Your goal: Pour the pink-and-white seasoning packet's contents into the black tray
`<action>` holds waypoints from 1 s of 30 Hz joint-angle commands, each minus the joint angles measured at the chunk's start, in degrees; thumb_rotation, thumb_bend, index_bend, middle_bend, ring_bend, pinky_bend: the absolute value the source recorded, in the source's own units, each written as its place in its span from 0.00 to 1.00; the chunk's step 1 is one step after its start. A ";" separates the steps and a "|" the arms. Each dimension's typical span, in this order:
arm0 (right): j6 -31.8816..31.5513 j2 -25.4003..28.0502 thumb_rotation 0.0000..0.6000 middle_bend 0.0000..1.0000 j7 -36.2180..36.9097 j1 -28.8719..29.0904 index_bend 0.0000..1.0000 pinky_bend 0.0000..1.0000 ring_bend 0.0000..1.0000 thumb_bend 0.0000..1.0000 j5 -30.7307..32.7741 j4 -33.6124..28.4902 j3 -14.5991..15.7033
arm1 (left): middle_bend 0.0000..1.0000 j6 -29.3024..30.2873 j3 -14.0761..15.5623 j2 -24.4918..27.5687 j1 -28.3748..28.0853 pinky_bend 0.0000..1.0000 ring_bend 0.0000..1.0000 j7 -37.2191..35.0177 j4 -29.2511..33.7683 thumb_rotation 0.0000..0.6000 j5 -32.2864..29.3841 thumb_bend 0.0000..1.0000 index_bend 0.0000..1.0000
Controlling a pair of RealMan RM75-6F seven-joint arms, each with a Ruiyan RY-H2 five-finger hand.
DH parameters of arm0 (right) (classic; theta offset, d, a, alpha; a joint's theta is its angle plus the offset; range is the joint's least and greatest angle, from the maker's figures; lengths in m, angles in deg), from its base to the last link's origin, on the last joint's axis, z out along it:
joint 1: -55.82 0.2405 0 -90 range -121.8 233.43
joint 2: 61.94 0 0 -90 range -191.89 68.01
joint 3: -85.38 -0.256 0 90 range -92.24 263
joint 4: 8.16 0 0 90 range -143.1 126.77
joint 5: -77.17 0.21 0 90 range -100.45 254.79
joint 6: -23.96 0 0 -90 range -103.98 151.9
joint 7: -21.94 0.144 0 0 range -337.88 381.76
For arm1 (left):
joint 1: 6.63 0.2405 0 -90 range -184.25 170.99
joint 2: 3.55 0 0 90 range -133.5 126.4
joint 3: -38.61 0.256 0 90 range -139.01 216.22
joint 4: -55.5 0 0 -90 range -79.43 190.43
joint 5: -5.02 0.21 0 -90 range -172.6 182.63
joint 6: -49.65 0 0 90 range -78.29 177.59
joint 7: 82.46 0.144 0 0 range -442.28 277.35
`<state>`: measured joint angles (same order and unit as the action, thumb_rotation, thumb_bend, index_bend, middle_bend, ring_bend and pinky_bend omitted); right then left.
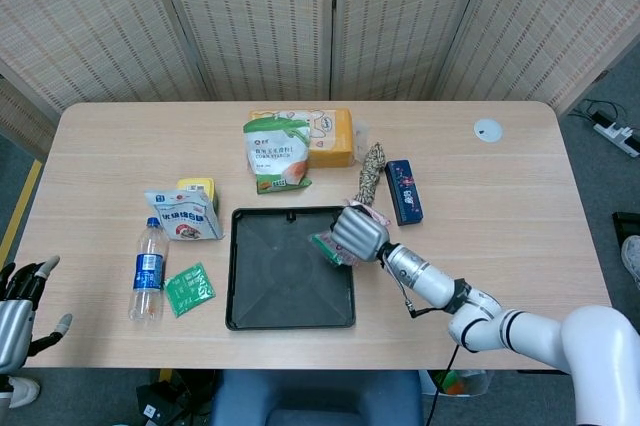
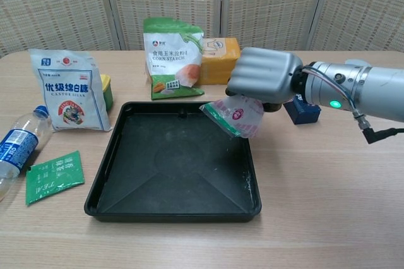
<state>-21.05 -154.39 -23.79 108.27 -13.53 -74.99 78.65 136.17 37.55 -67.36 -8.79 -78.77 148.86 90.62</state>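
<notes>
Pink-and-white seasoning packet (image 2: 235, 116): crinkled translucent pouch with a green edge and a round pink mark, held tilted in the air above the right rim of the black tray (image 2: 113, 155), lower corner pointing down into it.

Right hand (image 2: 262, 77): silver, back turned up, fingers clamped on the packet's upper end; the head view shows it at the tray's right edge (image 1: 359, 232).

Left hand (image 1: 18, 308): above the near left corner of the surface (image 1: 520, 196), fingers apart, holding nothing.

Black tray: square, shallow, scuffed inside, centre of the wooden surface.

Other items:
- corn starch bag (image 2: 172, 57), green and white, upright behind the tray
- orange block (image 2: 224, 59) just beside it
- white sugar bag (image 2: 68, 90), upright, left of the tray, with a yellow-green tub (image 2: 106, 91) behind it
- water bottle (image 2: 17, 146), lying on its side
- green sachet (image 2: 53, 175), flat, near the tray's left wall
- dark blue box (image 2: 304, 108), right of the hand
- twine bundle (image 1: 370, 172)
- white disc (image 1: 487, 129), far right.
</notes>
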 commanded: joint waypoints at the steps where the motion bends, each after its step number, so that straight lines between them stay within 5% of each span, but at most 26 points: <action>1: 0.10 -1.96 1.00 0.64 -5.57 0.78 0.72 1.00 0.96 0.34 1.74 1.37 -0.71 | 0.18 -0.10 0.00 -0.06 -0.02 0.00 0.14 -0.10 -0.18 1.00 -0.05 0.36 0.10; 30: -3.68 -8.61 1.00 0.64 -25.12 2.06 0.72 1.00 0.96 0.34 7.89 6.44 -0.69 | 0.18 -0.96 -0.09 -0.28 0.04 0.00 0.14 -0.33 -0.81 1.00 -1.11 0.36 0.10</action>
<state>-24.51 -162.84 -48.76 110.33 -5.77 -68.68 78.02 135.20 37.46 -67.65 -8.76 -79.11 148.05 89.50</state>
